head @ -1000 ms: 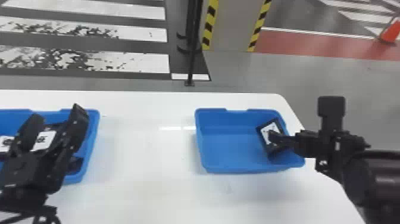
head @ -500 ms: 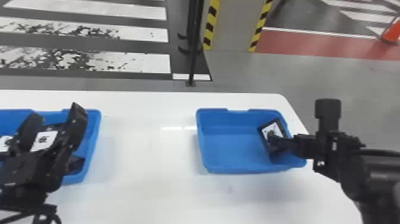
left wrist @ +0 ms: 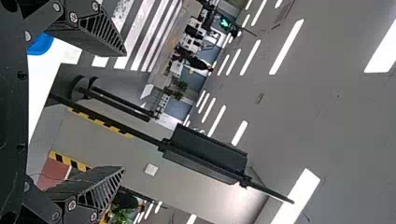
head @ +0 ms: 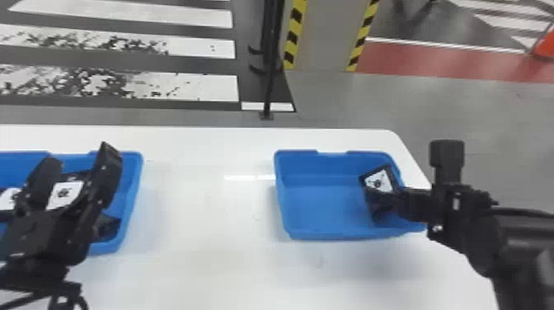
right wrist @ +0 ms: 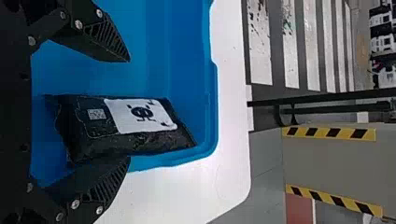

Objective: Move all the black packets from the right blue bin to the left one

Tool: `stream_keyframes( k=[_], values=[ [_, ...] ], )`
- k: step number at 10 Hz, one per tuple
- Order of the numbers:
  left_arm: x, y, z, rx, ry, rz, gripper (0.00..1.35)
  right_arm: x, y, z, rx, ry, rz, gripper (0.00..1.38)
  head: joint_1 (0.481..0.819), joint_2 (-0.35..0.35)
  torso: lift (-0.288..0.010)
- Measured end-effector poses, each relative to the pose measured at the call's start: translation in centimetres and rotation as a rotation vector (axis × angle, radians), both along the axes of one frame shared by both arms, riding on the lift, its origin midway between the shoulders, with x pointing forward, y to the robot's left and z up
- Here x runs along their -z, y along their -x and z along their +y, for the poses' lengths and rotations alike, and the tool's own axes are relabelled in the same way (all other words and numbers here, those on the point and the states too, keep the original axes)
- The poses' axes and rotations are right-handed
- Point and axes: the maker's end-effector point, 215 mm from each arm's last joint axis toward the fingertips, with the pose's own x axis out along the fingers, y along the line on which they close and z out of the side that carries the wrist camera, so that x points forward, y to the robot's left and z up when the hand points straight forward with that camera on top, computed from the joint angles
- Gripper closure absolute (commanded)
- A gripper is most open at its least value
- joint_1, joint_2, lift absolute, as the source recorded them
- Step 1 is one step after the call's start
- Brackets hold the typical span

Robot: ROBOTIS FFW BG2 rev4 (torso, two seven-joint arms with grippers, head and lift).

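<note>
— And there's the black packet in the right blue bin: creased, a touch shiny, its white label bearing a round black figure, with a small pale code patch beside it!

— Where in the bin?

— Over at the bin's right side, near the far corner. The right gripper is there, fingers wide apart, one on each side; the upper one in the wrist view stands clear of the packet, the other overlaps its edge. Contact? Can't tell, but it has no grip on it.

— Room to move?

— Bare blue floor to the packet's left, then open white table between the bins.

— And the left?

— Head view: left gripper over the left bin, jaws well open, nothing gripped, packets below. Its wrist view adds ceiling lights; the right's brings out that code patch.
</note>
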Motion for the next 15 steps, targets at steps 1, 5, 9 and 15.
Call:
stream_keyframes(
  k=[1,5,9,15],
  values=[
    [0.0,0.0,0.0,0.000,0.001,-0.002,0.20,0.0,-0.1,0.5,-0.008,-0.004,-0.001,0.27,0.695,-0.158,-0.168],
    [0.0,0.1,0.3,-0.005,0.010,-0.004,0.20,-0.1,-0.4,2.1,-0.035,-0.021,0.009,0.27,0.695,-0.139,-0.168],
    [0.1,0.2,0.3,-0.004,0.009,-0.005,0.20,-0.8,0.7,3.8,-0.014,0.056,0.097,0.27,0.695,-0.117,-0.168],
    [0.3,0.3,0.5,-0.006,0.011,-0.005,0.20,0.9,-0.8,1.9,0.079,0.148,0.243,0.23,0.695,-0.134,-0.168]
  ],
)
